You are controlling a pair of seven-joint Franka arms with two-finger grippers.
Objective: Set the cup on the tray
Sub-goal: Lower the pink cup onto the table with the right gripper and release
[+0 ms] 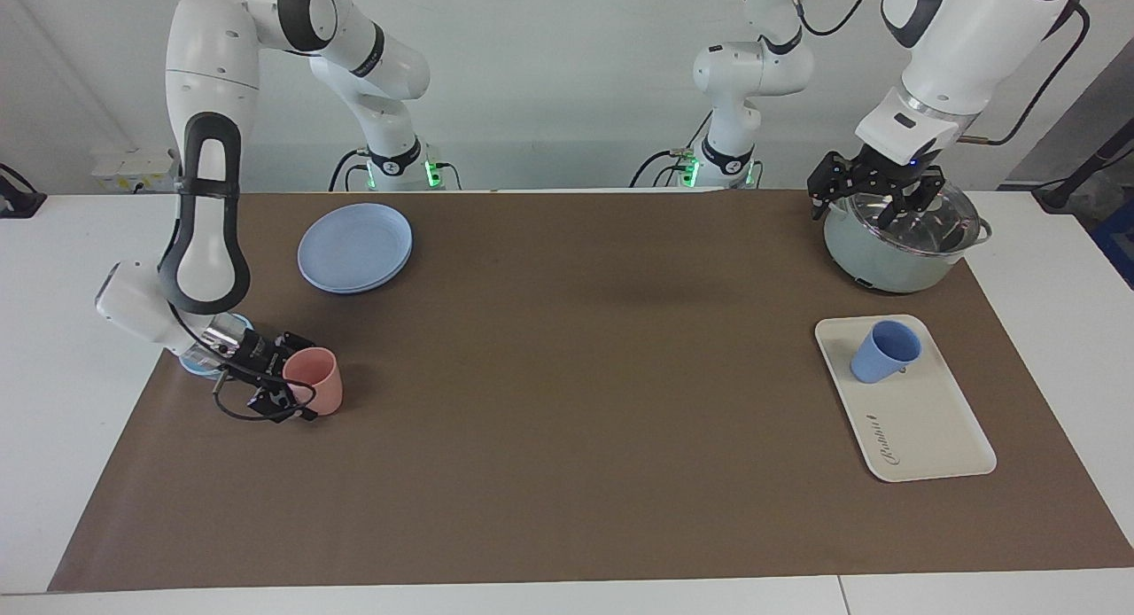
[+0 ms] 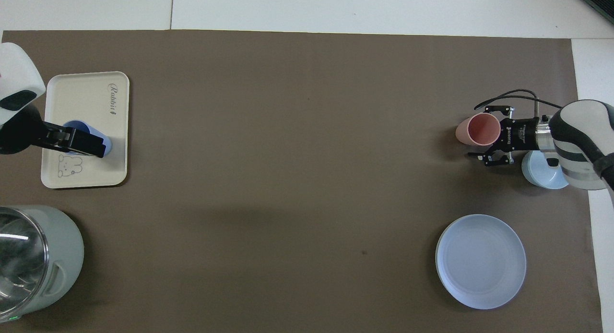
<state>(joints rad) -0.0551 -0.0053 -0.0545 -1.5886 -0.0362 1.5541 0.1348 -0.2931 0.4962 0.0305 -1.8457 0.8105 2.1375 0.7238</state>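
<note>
The periwinkle-blue cup (image 1: 884,351) stands upright on the cream-white tray (image 1: 921,429), at the tray's end nearer the robots. In the overhead view the cup (image 2: 108,142) is partly covered on the tray (image 2: 86,90). My left gripper (image 1: 873,203) is open and empty, raised high over the table; from above, the left gripper (image 2: 84,143) overlaps the cup. My right gripper (image 1: 301,380) is low at the right arm's end of the table, open, with its fingers on either side of a pink cup (image 1: 317,380). The right gripper (image 2: 477,131) and pink cup (image 2: 479,130) also show from above.
A pale-green pot with a glass lid (image 1: 895,252) stands nearer the robots than the tray, also seen from above (image 2: 29,261). A round blue plate (image 1: 354,247) (image 2: 480,261) and a light-blue bowl (image 1: 199,360) (image 2: 542,172) lie at the right arm's end.
</note>
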